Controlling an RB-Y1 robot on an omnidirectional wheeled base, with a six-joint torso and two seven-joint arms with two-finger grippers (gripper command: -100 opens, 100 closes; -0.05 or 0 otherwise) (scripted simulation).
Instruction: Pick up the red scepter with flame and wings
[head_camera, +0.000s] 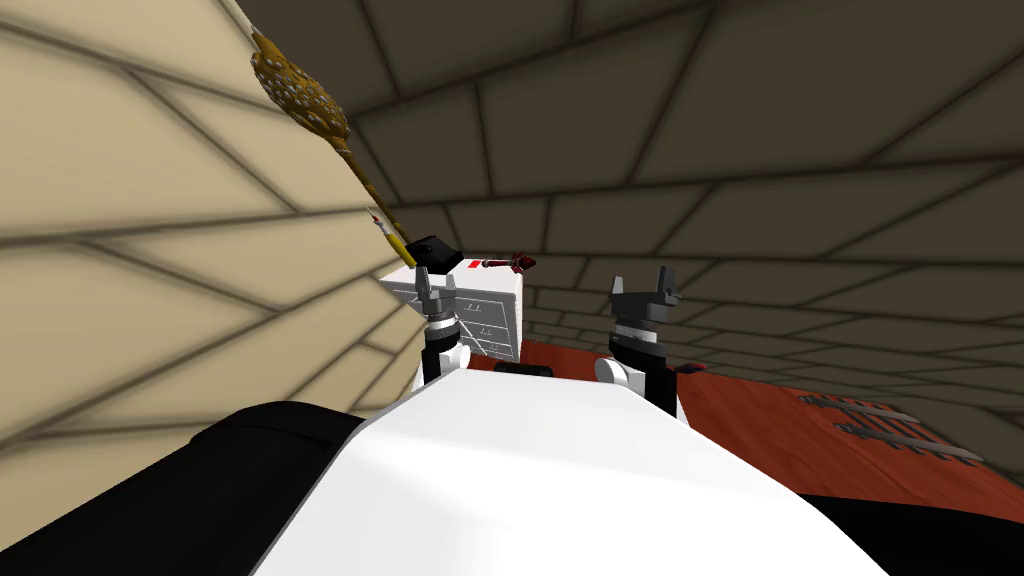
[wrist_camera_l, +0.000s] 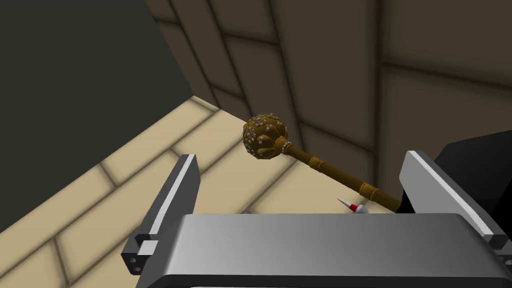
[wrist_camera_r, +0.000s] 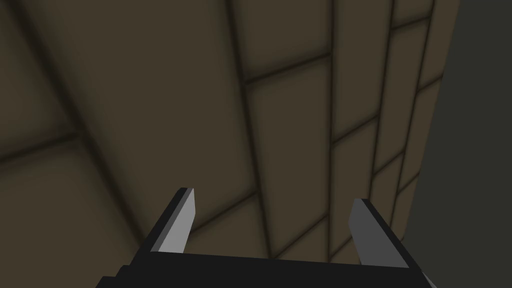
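Lying crosswise atop white cabinet: red scepter, ahead, nearer left gripper than right gripper; both spread wide, empty.

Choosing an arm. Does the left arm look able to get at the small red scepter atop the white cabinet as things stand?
Probably not yet: the open left gripper faces the golden studded mace, and a black block sits beside the red scepter on the white cabinet.

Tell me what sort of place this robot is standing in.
Probably a stone-block chamber, like a game's treasure room: big block walls, a gold studded mace, and a small red scepter atop a white cabinet.
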